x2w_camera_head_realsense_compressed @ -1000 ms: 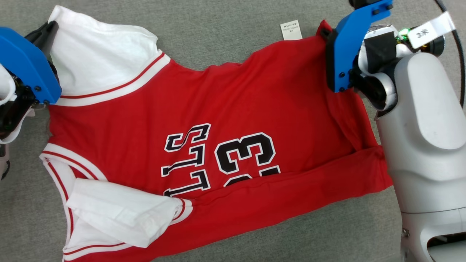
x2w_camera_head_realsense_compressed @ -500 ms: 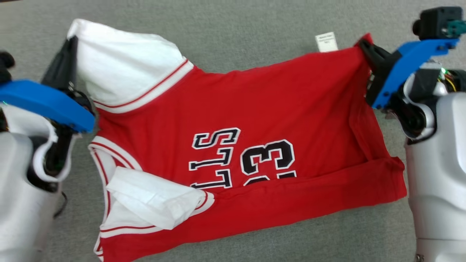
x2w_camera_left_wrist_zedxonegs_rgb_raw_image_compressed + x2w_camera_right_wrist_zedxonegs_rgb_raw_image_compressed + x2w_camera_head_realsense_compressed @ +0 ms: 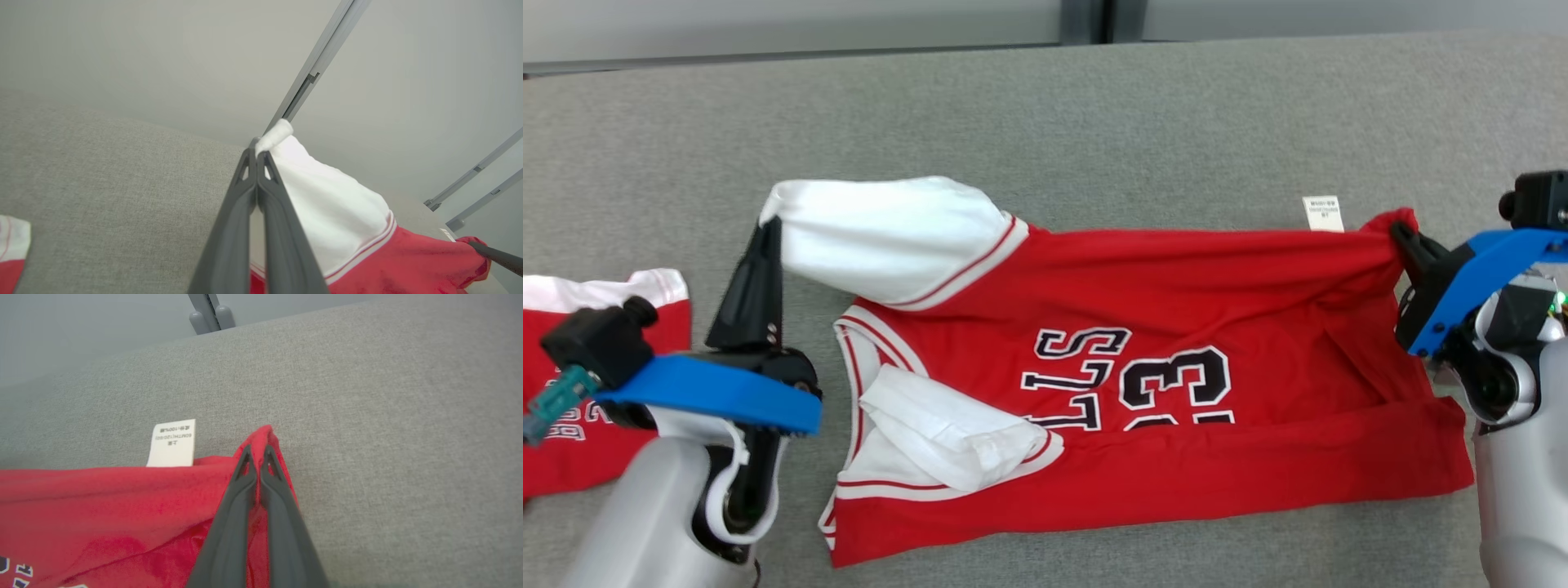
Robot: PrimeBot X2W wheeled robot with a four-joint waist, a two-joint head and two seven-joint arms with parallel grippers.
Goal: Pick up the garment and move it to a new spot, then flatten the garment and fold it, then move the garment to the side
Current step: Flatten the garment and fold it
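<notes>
1. Two grippers pinch opposite ends of the red-and-white jersey (image 3: 1176, 457), which lies stretched across the grey fabric surface (image 3: 1045, 122) with its near long edge folded over.
2. The left gripper (image 3: 256, 150) is clamped on the tip of the white sleeve (image 3: 890, 237).
3. The right gripper (image 3: 256, 453) is clamped on the red hem corner, beside the white care label (image 3: 172, 443).
4. A second red garment (image 3: 564, 465) lies apart at the far left.

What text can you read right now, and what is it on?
"LLS": red jersey chest, rest folded under.
"23": beside those letters, lower part hidden by fold.
"100%": white care label, upside down; other print too small.
Print on second jersey at left: mostly covered, unreadable.
</notes>
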